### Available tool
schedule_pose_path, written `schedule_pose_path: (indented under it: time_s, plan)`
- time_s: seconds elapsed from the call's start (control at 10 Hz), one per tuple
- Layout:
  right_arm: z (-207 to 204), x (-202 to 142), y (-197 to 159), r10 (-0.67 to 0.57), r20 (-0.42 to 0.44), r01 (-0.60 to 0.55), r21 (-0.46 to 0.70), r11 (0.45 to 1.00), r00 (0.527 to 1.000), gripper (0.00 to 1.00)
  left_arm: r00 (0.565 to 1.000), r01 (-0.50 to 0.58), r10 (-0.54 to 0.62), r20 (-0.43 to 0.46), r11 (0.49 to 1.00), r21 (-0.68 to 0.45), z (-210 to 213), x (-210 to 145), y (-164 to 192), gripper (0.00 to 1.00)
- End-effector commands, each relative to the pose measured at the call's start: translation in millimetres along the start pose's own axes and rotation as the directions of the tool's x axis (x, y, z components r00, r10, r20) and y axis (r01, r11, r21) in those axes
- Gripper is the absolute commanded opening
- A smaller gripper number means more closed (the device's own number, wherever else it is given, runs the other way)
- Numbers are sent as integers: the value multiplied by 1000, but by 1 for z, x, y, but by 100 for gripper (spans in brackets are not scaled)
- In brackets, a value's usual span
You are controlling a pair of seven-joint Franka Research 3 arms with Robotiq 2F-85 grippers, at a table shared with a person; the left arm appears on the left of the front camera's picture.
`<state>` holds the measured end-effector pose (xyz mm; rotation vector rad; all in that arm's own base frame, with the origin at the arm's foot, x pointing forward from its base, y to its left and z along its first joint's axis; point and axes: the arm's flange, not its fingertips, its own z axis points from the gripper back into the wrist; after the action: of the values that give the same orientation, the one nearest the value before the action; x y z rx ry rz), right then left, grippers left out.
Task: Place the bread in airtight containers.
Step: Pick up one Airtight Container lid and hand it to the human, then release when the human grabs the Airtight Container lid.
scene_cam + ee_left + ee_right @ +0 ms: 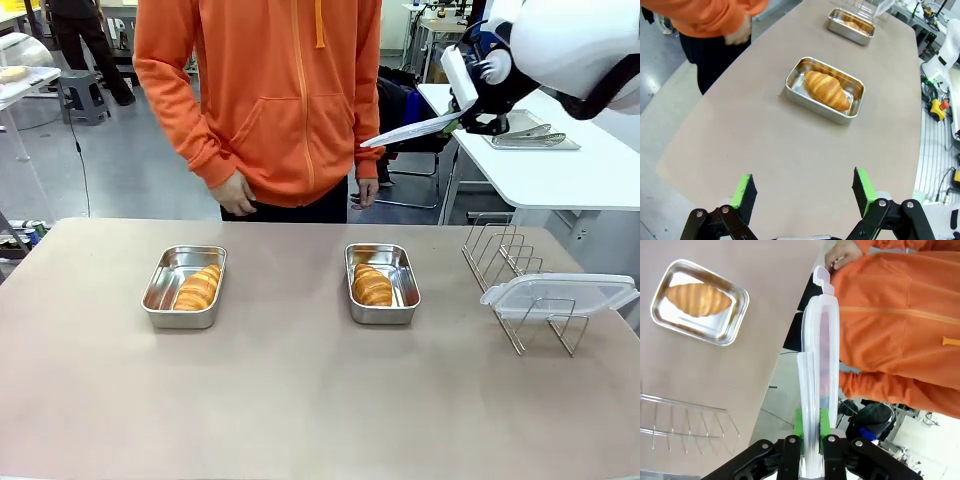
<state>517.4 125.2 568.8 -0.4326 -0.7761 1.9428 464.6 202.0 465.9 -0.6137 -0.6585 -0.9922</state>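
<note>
Bread already lies in both pans: one croissant [197, 290] in the left pan [180, 319], the other croissant [372, 287] in the right pan [383, 316]. The pans stand well apart on the counter [300, 400], and neither is covered. The step in hand therefore looks like handing the person a lid.

The right gripper [458, 115] is high above the far right of the counter. Its fingers [799, 425] are clamped on one edge of a clear lid [410, 130], which sticks out roughly flat toward the person [260, 90]. The left gripper [804, 192] hangs over the counter with its fingers spread wide and nothing between them, and the left pan is ahead of it.

The next move, I judge, is to bring the held lid within the person's reach and let them take it. It must be firmly in their hands before being let go. Gripped by one edge only, it could tip.

A second lid [560, 295] rests on the wire rack [500, 255] at the counter's right side. The rack stands near the right pan. The person's hands hang behind the far edge and are not yet reaching for the lid.
</note>
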Motion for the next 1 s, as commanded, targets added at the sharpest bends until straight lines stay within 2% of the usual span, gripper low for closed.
schedule_pose_path:
  time_s: [0.0, 0.1, 0.9]
  plan:
    - [6, -22, -9, -16, 14, 16, -5, 1000, 1000, 12, 1000, -13, 13, -13, 1000, 6, 1, 3, -2, 100]
    - [0, 0, 0, 0, 0, 0, 0, 1000, 1000, 10, 1000, -13, 13, -13, 1000, 6, 1, 3, -2, 100]
    - [0, 0, 0, 0, 0, 0, 0, 1000, 1000, 10, 1000, -13, 13, -13, 1000, 6, 1, 3, -2, 100]
